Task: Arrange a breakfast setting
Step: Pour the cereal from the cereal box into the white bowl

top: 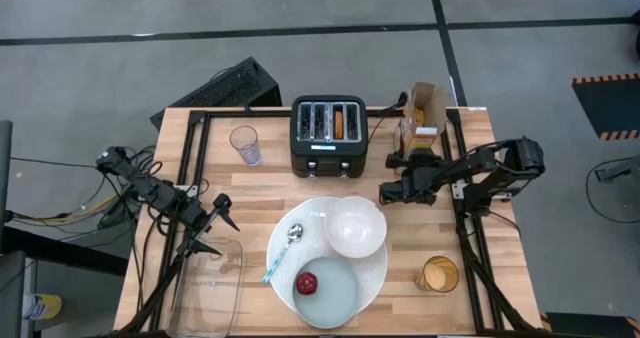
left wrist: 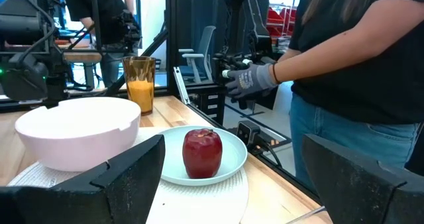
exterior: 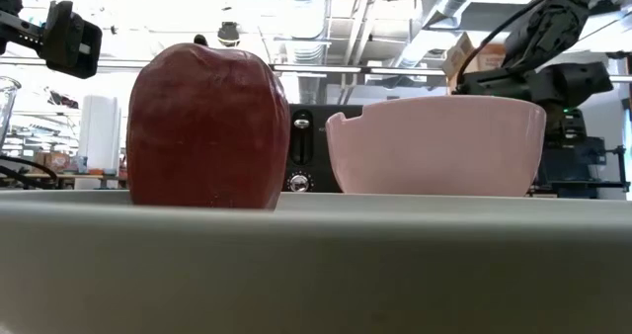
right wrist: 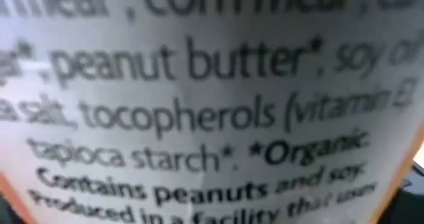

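A large white plate [top: 375,278] lies at the table's near middle. On it are a white bowl [top: 356,226], a blue-handled spoon [top: 282,250] and a pale-blue plate [top: 335,290] bearing a red apple [top: 307,283]. The apple also shows in the left wrist view [left wrist: 202,152]. A bagel [top: 340,124] stands in a slot of the black toaster [top: 328,136]. My right gripper [top: 412,163] is close against the near side of an orange-and-white cereal box [top: 423,116], whose print fills the right wrist view [right wrist: 212,105]. Some cereal shows. My left gripper [left wrist: 232,197] is open and empty left of the plates, also seen from above [top: 215,223].
A glass of orange juice [top: 438,274] stands near right, an empty glass [top: 245,144] far left, and a clear container [top: 215,278] near left. A person with a gloved hand [left wrist: 255,78] stands beyond the table's near edge.
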Controlling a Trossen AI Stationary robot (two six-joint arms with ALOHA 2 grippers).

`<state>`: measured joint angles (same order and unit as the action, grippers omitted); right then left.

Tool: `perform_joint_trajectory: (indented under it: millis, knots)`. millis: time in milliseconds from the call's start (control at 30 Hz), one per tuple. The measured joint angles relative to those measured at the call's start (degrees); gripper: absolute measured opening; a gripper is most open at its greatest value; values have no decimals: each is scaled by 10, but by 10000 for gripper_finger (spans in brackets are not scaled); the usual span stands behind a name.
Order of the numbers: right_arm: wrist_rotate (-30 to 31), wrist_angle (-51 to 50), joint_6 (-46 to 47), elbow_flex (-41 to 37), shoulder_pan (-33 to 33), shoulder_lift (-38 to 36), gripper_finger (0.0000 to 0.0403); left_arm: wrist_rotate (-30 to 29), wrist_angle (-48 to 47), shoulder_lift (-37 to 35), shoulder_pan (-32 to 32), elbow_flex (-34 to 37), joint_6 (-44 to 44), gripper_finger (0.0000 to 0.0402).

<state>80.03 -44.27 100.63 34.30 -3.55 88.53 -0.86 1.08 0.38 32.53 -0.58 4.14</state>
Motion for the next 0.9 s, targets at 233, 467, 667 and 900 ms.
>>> perform_joint_trajectory:
  millis: [233, 467, 667, 900]
  knots:
    - [-13, 14, -5, 0, -11, 0, 359, 0, 0, 0, 0, 0, 0, 339]
    - [-29, 13, -8, 0, -11, 0, 275, 0, 0, 0, 0, 0, 0, 339]
    - [-33, 13, -8, 0, -11, 0, 220, 0, 0, 0, 0, 0, 0, 339]
    - [-47, -4, -8, 0, -9, -9, 186, 0, 0, 0, 0, 0, 0, 339]
